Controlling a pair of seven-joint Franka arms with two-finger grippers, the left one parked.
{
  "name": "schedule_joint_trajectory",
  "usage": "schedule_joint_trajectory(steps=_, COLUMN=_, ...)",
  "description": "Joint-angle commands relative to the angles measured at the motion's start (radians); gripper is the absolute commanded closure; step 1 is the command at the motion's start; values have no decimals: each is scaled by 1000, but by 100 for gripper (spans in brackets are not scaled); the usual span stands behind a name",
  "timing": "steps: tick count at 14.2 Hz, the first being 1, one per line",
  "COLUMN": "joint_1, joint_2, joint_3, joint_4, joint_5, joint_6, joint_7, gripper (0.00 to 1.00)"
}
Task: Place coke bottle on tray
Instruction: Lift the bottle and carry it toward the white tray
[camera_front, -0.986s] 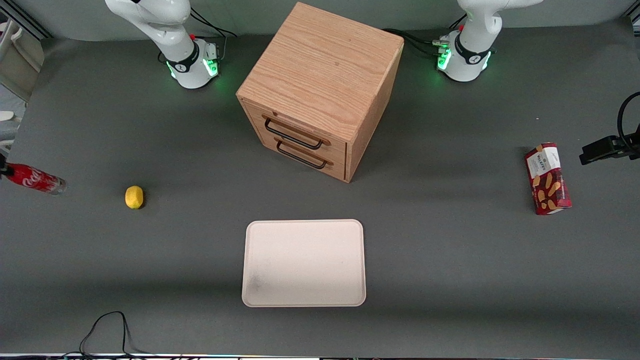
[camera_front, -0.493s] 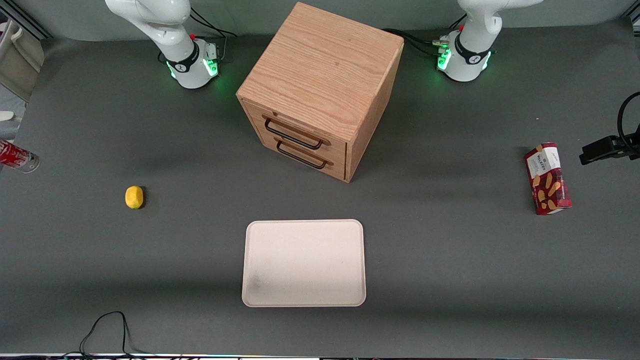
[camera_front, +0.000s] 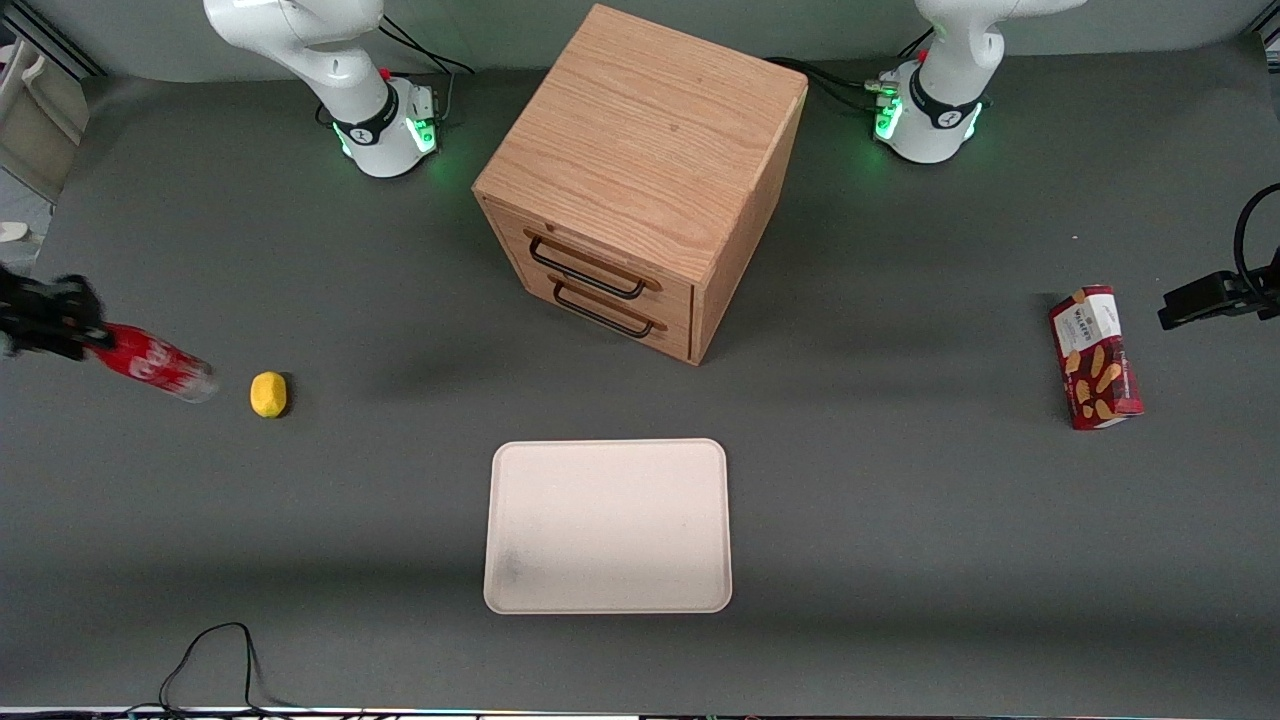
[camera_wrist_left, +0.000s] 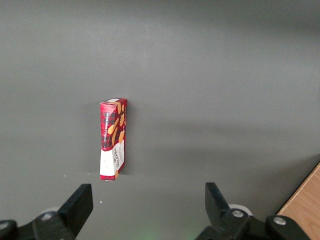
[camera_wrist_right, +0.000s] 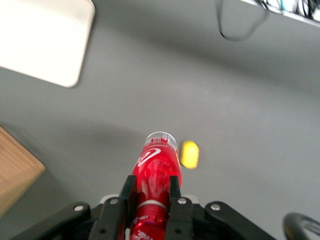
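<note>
Black fingers (camera_wrist_right: 128, 192) of the gripper (camera_front: 75, 322) clamp the coke bottle (camera_front: 155, 362) near its cap end, so it is held lifted over the table (camera_front: 900, 520) at the working arm's end, tilted with its clear base pointing toward the lemon (camera_front: 268, 393). In the right wrist view the bottle (camera_wrist_right: 156, 172) juts out between the fingers, the lemon (camera_wrist_right: 189, 154) just past its base. The lemon lies on the table near the bottle. The tray (camera_front: 608, 525) sits close to the table's front edge at its middle, well apart from the bottle, with nothing on it. A wooden drawer cabinet (camera_front: 640, 180) stands farther from the front camera than the tray. A red snack box (camera_front: 1094, 357) lies toward the parked arm's end.
</note>
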Motion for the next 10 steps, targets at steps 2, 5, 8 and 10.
schedule_joint_trajectory(steps=2, joint_1=154, joint_2=149, joint_3=-18, joint_4=231, joint_5=39, joint_6=-24, joint_7=207, gripper=100)
schedule_joint_trajectory(steps=5, joint_1=254, joint_2=265, joint_3=-18, joint_4=360, joint_5=73, joint_6=-23, joint_7=377, gripper=100)
schedule_joint_trajectory(steps=8, joint_1=335, joint_2=365, joint_3=-15, joint_4=446, joint_5=112, joint_6=0, joint_7=583, gripper=100)
schedule_joint_trajectory(steps=10, joint_1=363, joint_2=382, joint_3=-13, joint_4=451, joint_5=115, joint_6=22, joint_7=615, gripper=100)
